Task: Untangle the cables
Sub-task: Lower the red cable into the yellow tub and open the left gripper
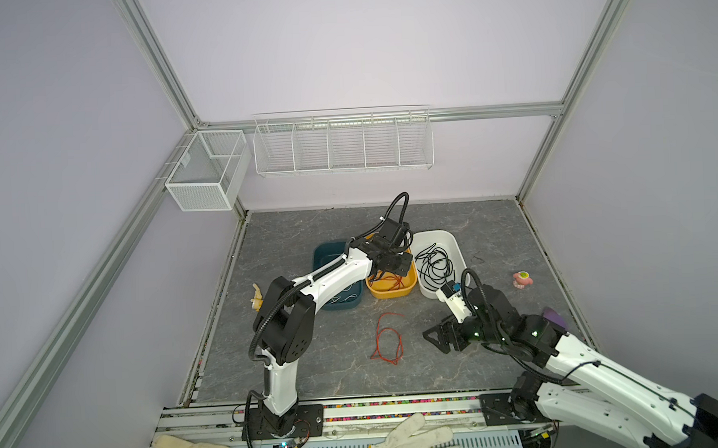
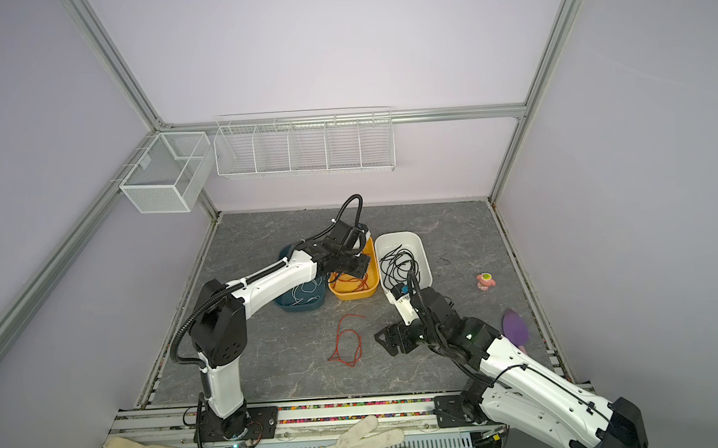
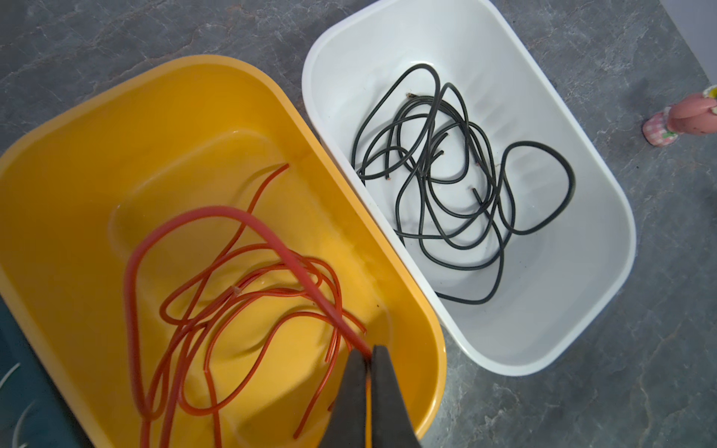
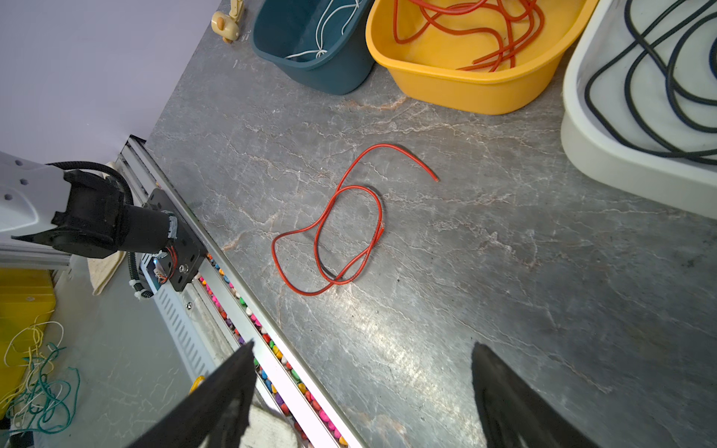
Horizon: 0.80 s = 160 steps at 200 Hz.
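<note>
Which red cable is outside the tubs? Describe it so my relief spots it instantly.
On the grey table, look on the near side of the yellow tub. A single red cable lies there in a loose loop on bare tabletop; the other red cables are in the tub.

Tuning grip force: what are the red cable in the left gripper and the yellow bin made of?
Red cable: likely rubbery, matte insulation; it bends in soft loops. Core unseen.
Yellow bin: probably moulded plastic, smooth, semi-gloss; its floor shows soft highlights.
</note>
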Available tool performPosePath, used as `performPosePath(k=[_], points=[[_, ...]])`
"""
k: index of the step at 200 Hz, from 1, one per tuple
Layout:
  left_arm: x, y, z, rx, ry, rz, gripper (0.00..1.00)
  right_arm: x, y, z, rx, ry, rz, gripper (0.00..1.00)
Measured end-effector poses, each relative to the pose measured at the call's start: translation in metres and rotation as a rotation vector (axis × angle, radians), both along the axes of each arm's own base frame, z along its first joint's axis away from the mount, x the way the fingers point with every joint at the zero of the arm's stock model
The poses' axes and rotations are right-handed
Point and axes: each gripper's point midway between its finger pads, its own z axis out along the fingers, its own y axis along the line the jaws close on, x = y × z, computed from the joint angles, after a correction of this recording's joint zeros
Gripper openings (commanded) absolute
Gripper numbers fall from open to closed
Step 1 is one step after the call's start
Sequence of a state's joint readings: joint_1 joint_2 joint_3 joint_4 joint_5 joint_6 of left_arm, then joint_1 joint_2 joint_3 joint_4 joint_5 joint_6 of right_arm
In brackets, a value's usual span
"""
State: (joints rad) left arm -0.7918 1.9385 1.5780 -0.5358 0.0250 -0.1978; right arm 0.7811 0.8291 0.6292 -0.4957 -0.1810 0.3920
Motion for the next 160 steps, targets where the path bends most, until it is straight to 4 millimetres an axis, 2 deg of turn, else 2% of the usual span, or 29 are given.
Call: performPosePath(k=[61, 160], points=[[0.013, -0.004, 0.001, -0.019, -0.067, 0.014, 0.00, 0.000, 0.000, -0.003, -0.009, 0.008, 0.000, 0.88], [0.017, -0.003, -0.024, -0.018, -0.114, 0.009, 0.00, 0.001, 0.001, -0.009, -0.026, 0.022, 0.002, 0.88]])
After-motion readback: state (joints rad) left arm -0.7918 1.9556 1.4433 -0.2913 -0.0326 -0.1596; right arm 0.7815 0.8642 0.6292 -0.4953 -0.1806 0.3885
